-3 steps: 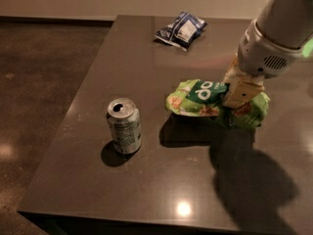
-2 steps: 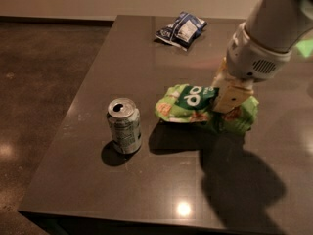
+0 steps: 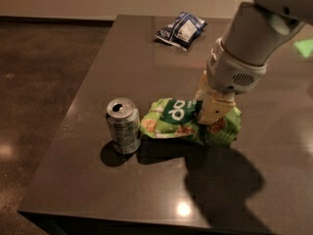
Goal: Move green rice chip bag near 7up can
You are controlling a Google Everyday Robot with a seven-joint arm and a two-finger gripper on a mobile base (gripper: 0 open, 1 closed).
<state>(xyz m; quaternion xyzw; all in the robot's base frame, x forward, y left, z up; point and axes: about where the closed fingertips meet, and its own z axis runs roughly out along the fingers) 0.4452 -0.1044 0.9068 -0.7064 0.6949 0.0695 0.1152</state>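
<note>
Item: two-finger gripper claw [image 3: 211,117] on a white-sleeved arm; cream fingers parting on the crinkled bright green rice chip bag [image 3: 171,115], at the end farthest from the can; the bag trails away from the claw toward camera-left, a shadow under it.

Item: small silvery-green 7up can [image 3: 123,126]; upright, camera-left of the claw, at the bag's free end; touching or barely apart, cannot tell.

Item: dark blue and white snack bag [image 3: 182,29]; well beyond the claw, far side of the dark grey tabletop [image 3: 146,67].

Change: claw and bag have travelled together toward the can since a second ago, closing a clear gap; judged: nearness about met, release remaining.
</note>
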